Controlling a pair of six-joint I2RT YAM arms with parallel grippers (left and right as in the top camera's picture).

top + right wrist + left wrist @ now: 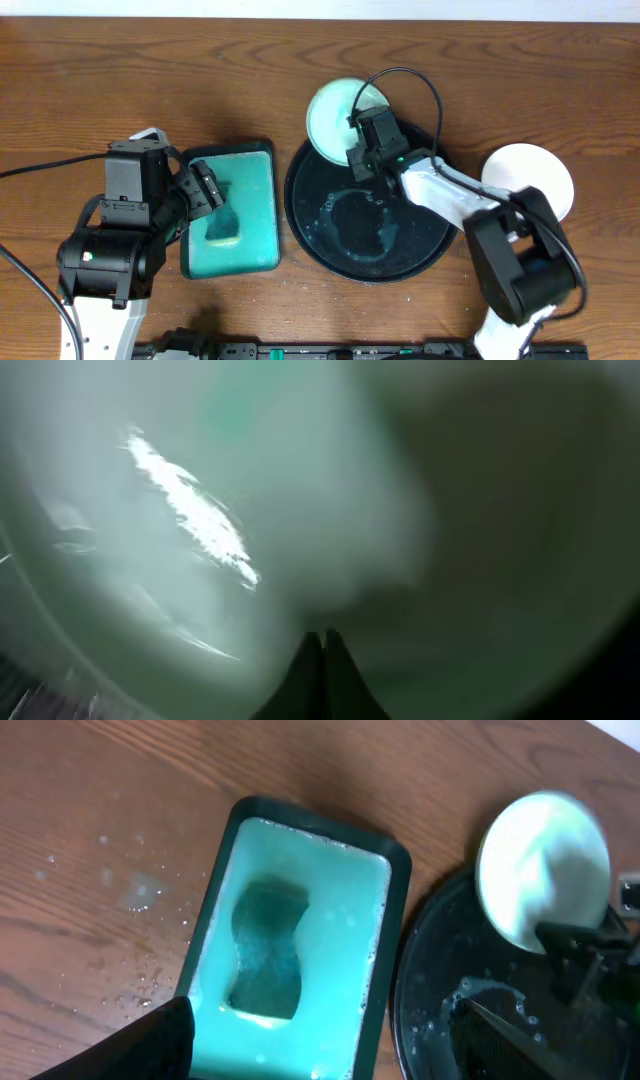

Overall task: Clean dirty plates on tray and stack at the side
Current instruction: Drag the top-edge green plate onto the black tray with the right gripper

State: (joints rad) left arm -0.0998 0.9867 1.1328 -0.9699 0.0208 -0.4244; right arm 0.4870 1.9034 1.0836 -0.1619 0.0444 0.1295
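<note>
A pale mint-green plate (333, 115) hangs over the far rim of the black tray (320, 230). My right gripper (360, 140) is shut on its right rim. In the right wrist view the plate (200, 510) fills the frame and the fingertips (322, 645) are pressed together on it. The left wrist view shows the plate (535, 860) tilted above the wet tray (420, 1010). A white plate (530, 178) lies on the table right of the tray. No other plate is in view. My left gripper (205, 190) is open and empty above the teal tray; its fingers (330, 1050) are spread wide.
A teal rectangular tray (255, 160) with a dark rim stands left of the black tray. It holds foamy liquid and a green sponge (222, 225), which also shows in the left wrist view (268, 952). Water drops speckle the wood (130, 890) left of it.
</note>
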